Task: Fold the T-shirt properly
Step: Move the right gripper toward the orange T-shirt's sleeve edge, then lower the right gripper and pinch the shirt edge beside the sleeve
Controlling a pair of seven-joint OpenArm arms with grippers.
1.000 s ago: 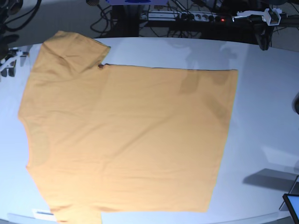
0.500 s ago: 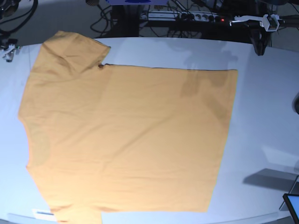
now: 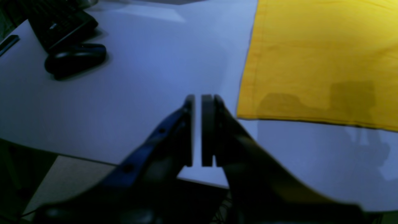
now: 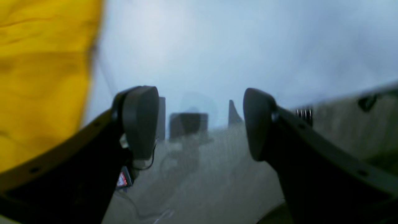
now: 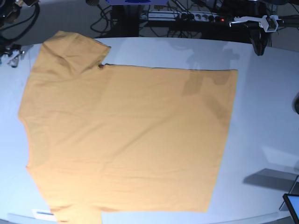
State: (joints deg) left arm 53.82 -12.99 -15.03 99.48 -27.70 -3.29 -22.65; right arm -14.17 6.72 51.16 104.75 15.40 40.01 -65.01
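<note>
T-shirt (image 5: 126, 140) lies flat; left gripper (image 3: 197, 130) closed empty, right gripper (image 4: 199, 124) spread empty.

Left gripper (image 3: 197, 130) closed, pads nearly touching, holding nothing; right gripper (image 4: 199, 124) spread wide, empty, raised.

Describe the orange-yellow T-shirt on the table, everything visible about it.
The plain orange-yellow short-sleeved cloth T-shirt lies spread flat and unfolded on the pale white table, with no print showing. One short sleeve points to the far left corner; the straight hem faces the right side. The fabric looks thin and soft, with faint creases and a stitched hem edge, clear in the left wrist view. Shadows fall across its upper right part. Neither arm's jaws touch it.
</note>
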